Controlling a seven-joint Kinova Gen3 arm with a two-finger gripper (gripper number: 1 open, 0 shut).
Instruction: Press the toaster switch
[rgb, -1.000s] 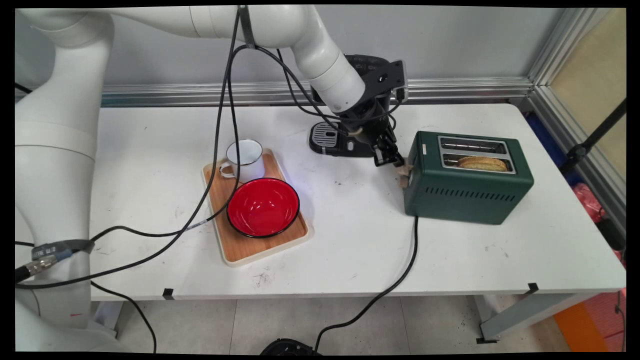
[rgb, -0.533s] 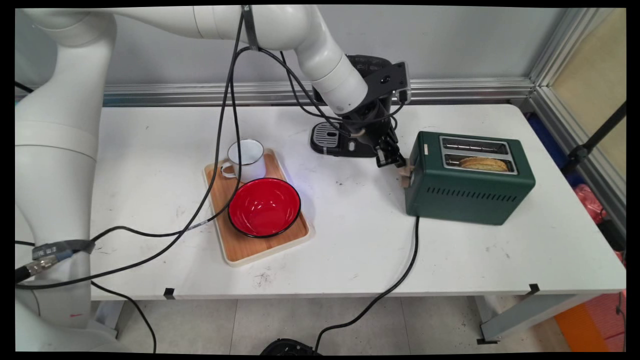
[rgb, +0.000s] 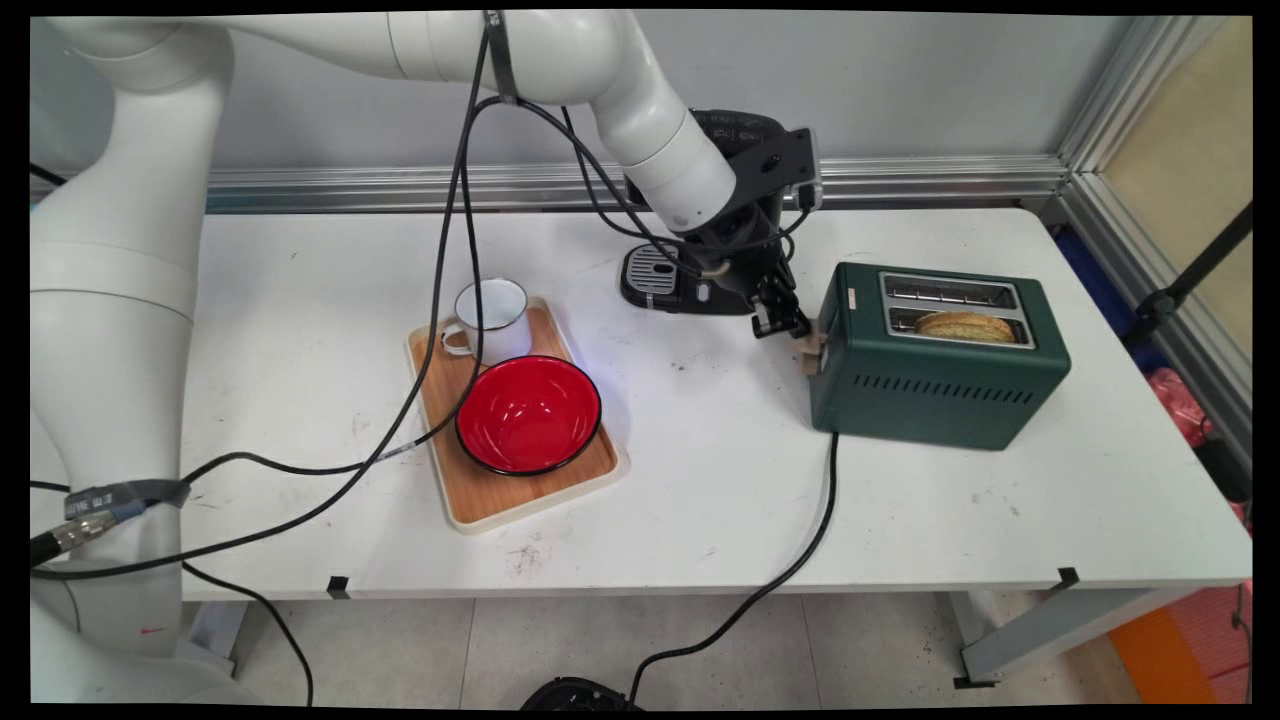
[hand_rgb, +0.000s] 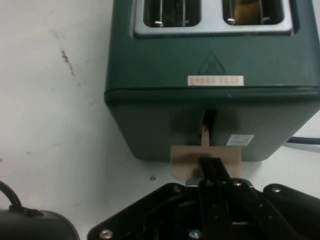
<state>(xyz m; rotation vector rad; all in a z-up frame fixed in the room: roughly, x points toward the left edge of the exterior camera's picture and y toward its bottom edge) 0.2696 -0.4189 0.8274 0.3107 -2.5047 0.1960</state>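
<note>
Hand view: closed jaws (hand_rgb: 212, 167) press the toaster's (hand_rgb: 210, 110) tan lever (hand_rgb: 185, 162); bare table (hand_rgb: 55, 100) alongside.

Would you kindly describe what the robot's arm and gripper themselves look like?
The arm has thick, rounded glossy white links. Loose black cables hang from it, strapped on by a dark band. The gripper is black, with a bolted linkage and two slim fingers.

We see bright, even light from overhead; the glossy red bowl (rgb: 528, 415) carries white glare, and the dark green metal toaster (rgb: 935, 385) casts only a faint, soft shadow on the white table (rgb: 700, 500).
</note>
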